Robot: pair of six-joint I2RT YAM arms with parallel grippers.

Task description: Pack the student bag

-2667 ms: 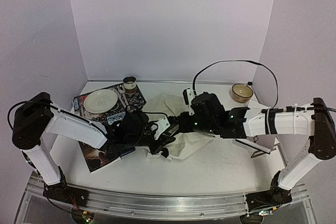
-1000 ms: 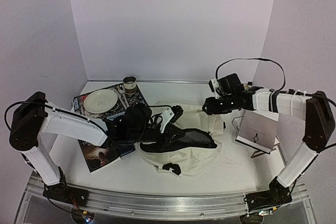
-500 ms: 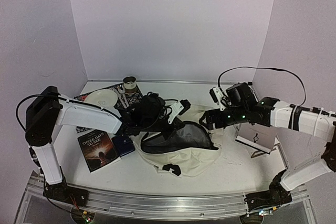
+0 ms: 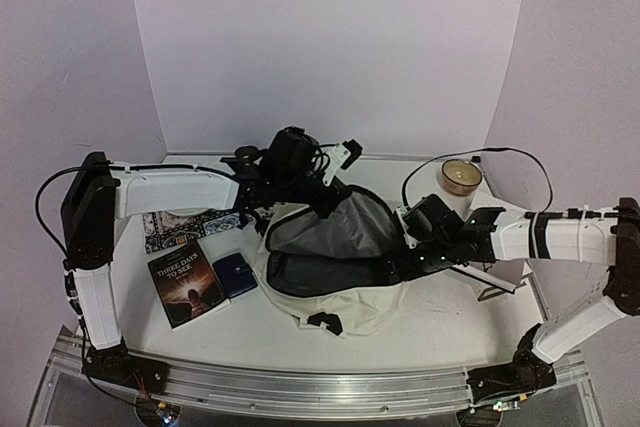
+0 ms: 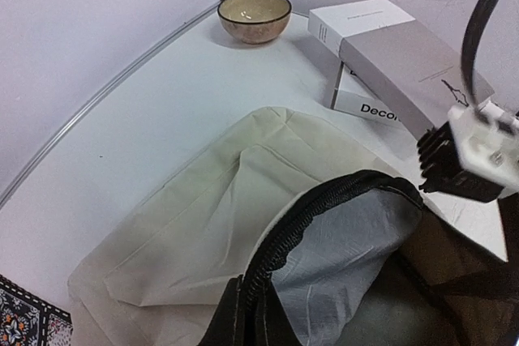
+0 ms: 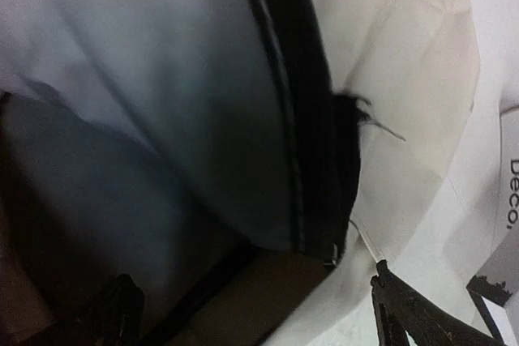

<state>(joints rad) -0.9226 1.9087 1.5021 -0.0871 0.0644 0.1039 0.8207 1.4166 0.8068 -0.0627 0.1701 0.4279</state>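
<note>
Looking down, we see the student bag at the table's centre, mouth gaping and grey lining showing. Our left gripper is pinched tight on its zipper rim at 12 o'clock, holding it raised. Our right gripper is spread wide at the 3 o'clock rim, gripping nothing. 1 book lies at 9 o'clock.

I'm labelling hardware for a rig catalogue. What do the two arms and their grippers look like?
The left arm and right arm match: white link shells between bulky black joint housings, ending in black wrists. A thin black cable arches over the right arm, which also wears dark bands; another loops at the left shoulder. The right gripper's fingers are black.
</note>
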